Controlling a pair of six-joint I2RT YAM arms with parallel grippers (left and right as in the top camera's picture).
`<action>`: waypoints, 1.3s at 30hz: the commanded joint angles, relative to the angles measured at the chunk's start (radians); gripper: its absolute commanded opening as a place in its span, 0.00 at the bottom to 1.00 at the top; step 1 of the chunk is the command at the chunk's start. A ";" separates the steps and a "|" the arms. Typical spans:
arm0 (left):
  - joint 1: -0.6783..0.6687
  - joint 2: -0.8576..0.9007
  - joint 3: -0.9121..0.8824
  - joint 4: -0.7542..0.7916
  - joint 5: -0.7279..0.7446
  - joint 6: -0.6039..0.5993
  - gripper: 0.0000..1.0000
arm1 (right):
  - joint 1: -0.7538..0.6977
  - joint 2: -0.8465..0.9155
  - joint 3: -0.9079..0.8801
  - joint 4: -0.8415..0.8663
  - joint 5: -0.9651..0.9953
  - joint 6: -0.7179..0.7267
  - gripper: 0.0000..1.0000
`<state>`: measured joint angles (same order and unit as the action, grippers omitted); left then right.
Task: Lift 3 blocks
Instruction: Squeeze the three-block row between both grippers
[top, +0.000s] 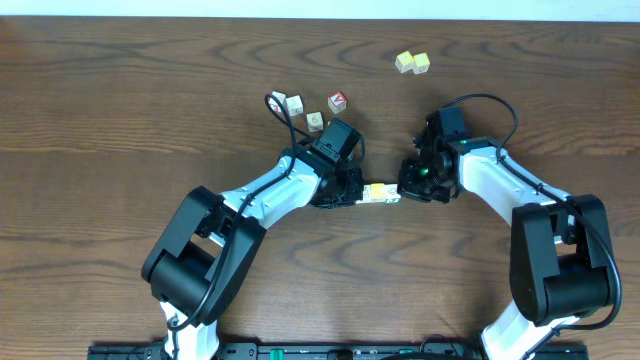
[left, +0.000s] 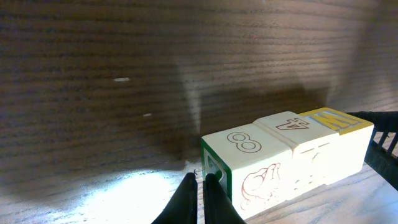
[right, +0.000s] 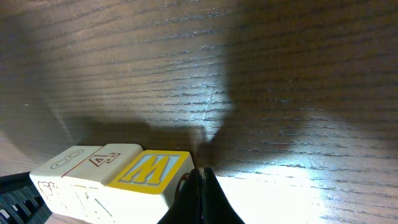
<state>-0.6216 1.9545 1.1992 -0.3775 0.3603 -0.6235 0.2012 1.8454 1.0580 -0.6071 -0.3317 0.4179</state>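
Note:
Three small alphabet blocks (top: 378, 193) form one tight row between my two grippers. The left wrist view shows the pale "8" block (left: 249, 168) with a green-edged end, the "4" block (left: 292, 134) and the yellow "W" block (left: 333, 121). My left gripper (left: 200, 179) is shut, its tips pressed against the green end. The right wrist view shows the W block (right: 152, 171) nearest, then the 4 block (right: 102, 162). My right gripper (right: 199, 171) is shut and pushes on the W block's end. I cannot tell whether the row touches the table.
A pair of plain yellow cubes (top: 412, 62) lies at the back right. A red-faced cube (top: 337, 100) and pale cubes (top: 294, 103) sit behind the left arm, beside a loop of black cable (top: 275, 105). The table is dark wood.

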 joint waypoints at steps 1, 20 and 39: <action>0.002 0.002 -0.003 0.002 0.021 0.016 0.07 | 0.010 0.009 0.000 0.005 -0.050 0.004 0.01; 0.002 -0.010 -0.003 0.002 0.025 0.016 0.07 | 0.010 0.009 0.000 0.006 -0.063 0.004 0.01; 0.002 -0.012 -0.003 0.002 0.048 0.016 0.07 | 0.010 -0.011 0.003 0.005 -0.074 0.004 0.01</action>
<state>-0.6170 1.9545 1.1992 -0.3786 0.3649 -0.6235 0.2005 1.8454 1.0576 -0.6064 -0.3443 0.4179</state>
